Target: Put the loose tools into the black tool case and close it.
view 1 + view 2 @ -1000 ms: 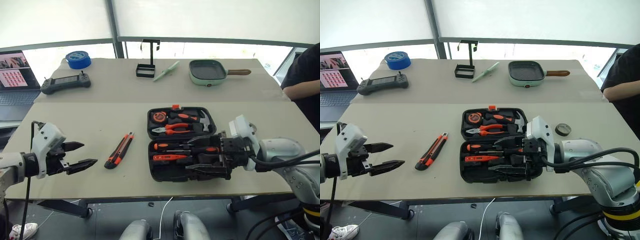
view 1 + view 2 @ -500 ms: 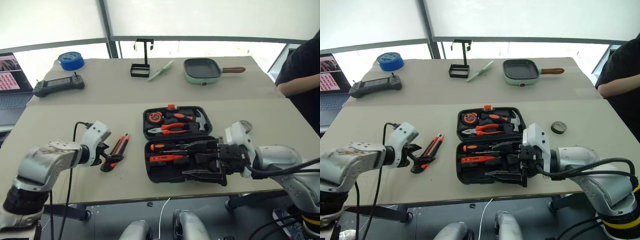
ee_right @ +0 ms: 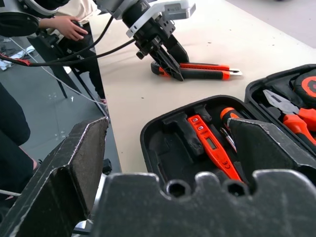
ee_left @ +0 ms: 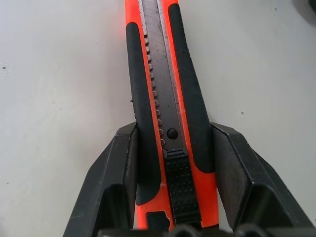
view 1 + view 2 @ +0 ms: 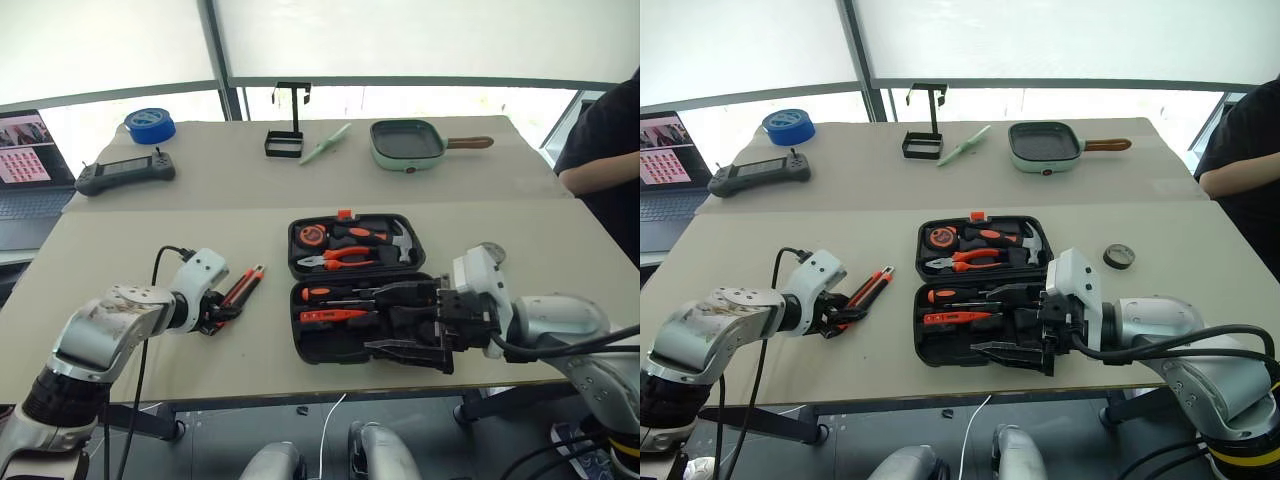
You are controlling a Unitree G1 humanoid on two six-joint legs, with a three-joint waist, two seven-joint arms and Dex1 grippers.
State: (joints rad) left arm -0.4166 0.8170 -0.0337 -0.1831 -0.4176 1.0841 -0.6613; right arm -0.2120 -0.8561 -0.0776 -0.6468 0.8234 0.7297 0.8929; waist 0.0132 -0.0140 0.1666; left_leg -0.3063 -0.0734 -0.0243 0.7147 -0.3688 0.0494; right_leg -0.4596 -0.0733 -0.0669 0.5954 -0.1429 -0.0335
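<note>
Your right tool (image 5: 1025,335) hangs wide open and empty over the near half of the black tool case (image 5: 985,290), as it did a second ago. Your left tool (image 4: 173,195) has come in from the table's left edge and now straddles the utility knife (image 4: 165,98), fingers (image 4: 116,182) half closed, flanking its handle; firm contact I can't confirm. The knife lies on the table (image 5: 150,230), left of the case, so expect the lift next. The tape roll (image 5: 1123,256) waits farther right.

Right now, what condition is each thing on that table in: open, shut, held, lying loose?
Black tool case: open, lid flat on the table.
Utility knife: on the table, between the left gripper's fingers.
Left gripper: straddling the knife's handle.
Right gripper: open, over the case.
Tape roll: loose, right of the case.
</note>
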